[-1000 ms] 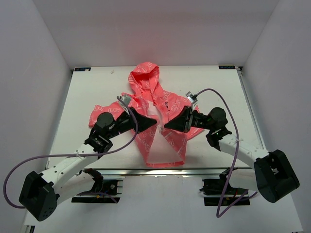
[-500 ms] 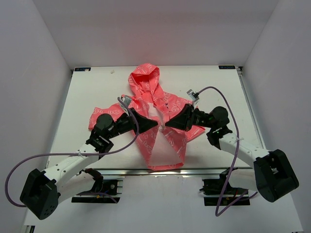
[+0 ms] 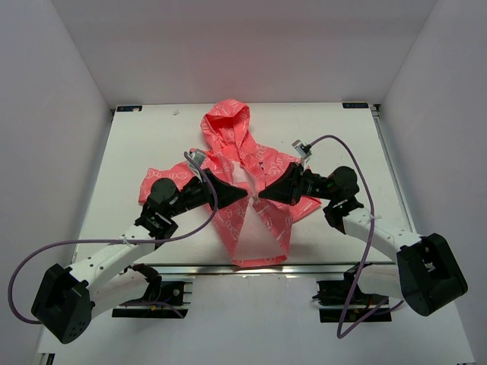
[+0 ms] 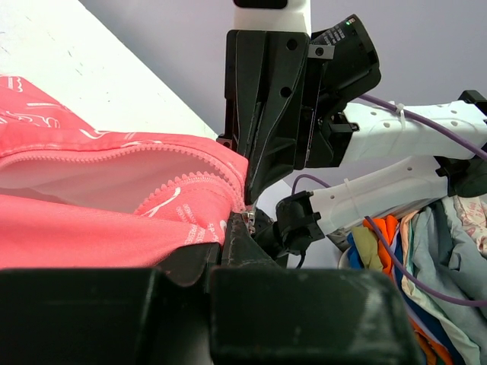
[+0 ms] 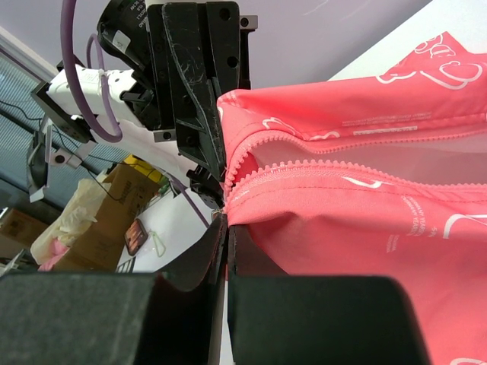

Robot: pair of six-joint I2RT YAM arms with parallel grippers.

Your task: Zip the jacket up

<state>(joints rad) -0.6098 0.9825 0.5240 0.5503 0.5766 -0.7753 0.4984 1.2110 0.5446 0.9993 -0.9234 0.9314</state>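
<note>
The coral-pink jacket [image 3: 228,137] lies on the white table [image 3: 137,129], hood at the far side and front open, showing white lining. My left gripper [image 3: 242,193] and right gripper [image 3: 262,196] meet tip to tip over the front opening. In the left wrist view the left gripper [image 4: 237,222] is shut on the jacket's [image 4: 91,228] zipper edge, with a small metal zipper piece [image 4: 249,221] at its tip. In the right wrist view the right gripper [image 5: 227,220] is shut on the other zipper edge of the jacket [image 5: 365,220]. Both edges are lifted off the table.
The jacket's sleeves spread left [image 3: 156,176] and right [image 3: 308,204]. The hem [image 3: 259,258] lies near the table's front edge. Grey walls enclose the table on three sides. Off the table, a pile of clothes [image 4: 441,251] and a cardboard box [image 5: 106,220] show.
Both grippers have stayed shut on the zipper edges and shifted only slightly. The jacket's lower front has sagged a little towards the front edge.
</note>
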